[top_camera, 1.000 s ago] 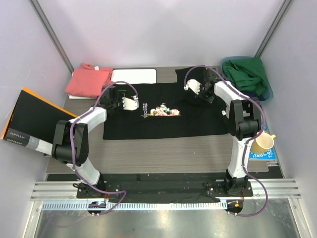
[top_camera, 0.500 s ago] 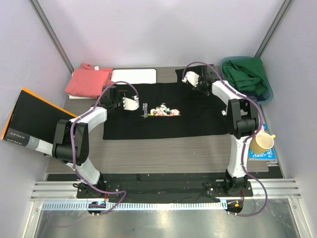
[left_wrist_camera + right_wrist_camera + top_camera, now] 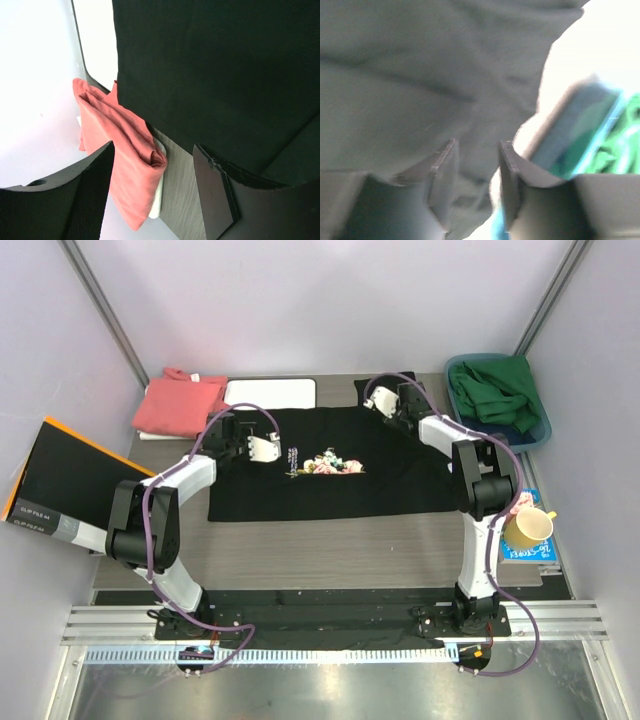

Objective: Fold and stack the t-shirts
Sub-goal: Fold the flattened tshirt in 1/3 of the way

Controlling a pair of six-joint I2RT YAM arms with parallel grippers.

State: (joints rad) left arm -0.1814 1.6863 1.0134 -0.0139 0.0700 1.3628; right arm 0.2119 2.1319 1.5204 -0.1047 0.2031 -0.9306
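Observation:
The black t-shirt [image 3: 330, 485] lies spread flat on the table, its flower print [image 3: 335, 465] facing up. The salmon-pink t-shirt [image 3: 180, 405] lies folded at the back left. My left gripper [image 3: 232, 435] hovers open at the black shirt's back left corner. In the left wrist view the left gripper [image 3: 152, 150] holds nothing, and the pink t-shirt [image 3: 125, 165] shows in the gap past the black shirt [image 3: 210, 75]. My right gripper [image 3: 390, 402] is over the shirt's back right sleeve. In the blurred right wrist view the right gripper [image 3: 478, 145] has its jaws apart just above black cloth [image 3: 420, 75].
A white board [image 3: 270, 392] lies at the back between the two shirts. A flat black box with an orange edge [image 3: 60, 485] leans off the left side. A blue basket [image 3: 540, 428] holding green cloth [image 3: 495, 390] stands at the back right, with a yellow mug [image 3: 530, 528] nearer.
My right gripper has moved toward the back left along the sleeve and its jaws have come apart from shut. The left arm has not moved.

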